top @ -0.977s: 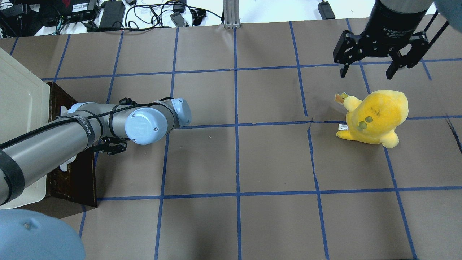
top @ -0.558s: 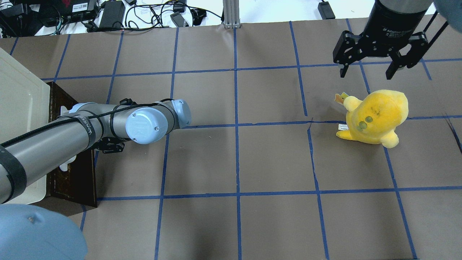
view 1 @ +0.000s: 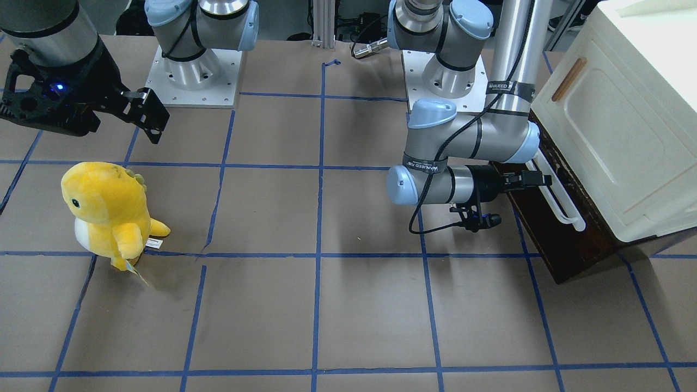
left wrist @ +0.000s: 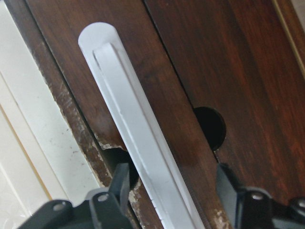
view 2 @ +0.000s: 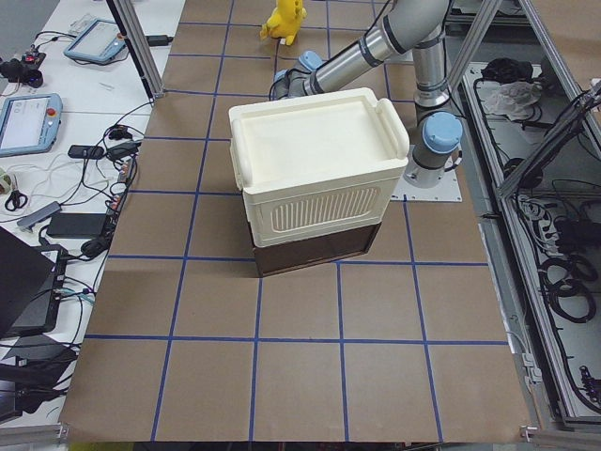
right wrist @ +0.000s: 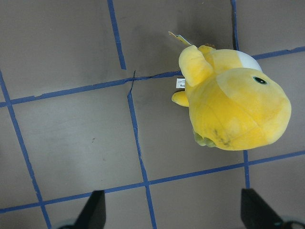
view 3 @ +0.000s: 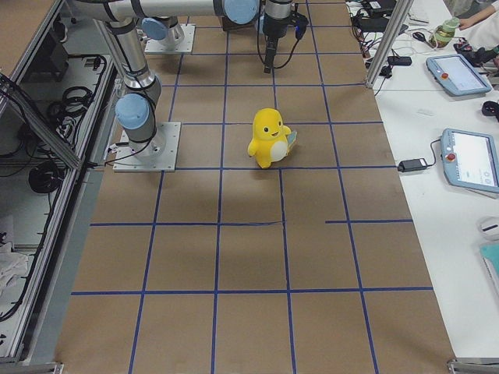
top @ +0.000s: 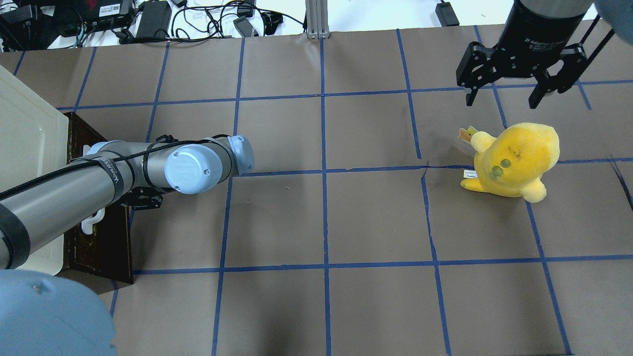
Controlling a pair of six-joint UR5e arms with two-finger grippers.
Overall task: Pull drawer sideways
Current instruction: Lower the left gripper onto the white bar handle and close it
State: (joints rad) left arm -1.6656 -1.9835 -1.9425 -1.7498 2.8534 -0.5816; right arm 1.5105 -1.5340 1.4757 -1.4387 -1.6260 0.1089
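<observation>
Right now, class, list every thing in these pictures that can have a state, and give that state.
drawer: looks shut, its inside not showing.
left gripper: open, straddling the white bar handle.
white bar handle: between the fingers, not clamped.
right gripper: open, empty, above the table.
yellow plush toy: upright on the table.
cream plastic bin: on top of the brown drawer unit.

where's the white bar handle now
Front-facing view, right side: long white bar handle on the dark brown wooden drawer front, between the left gripper's open fingers.
</observation>
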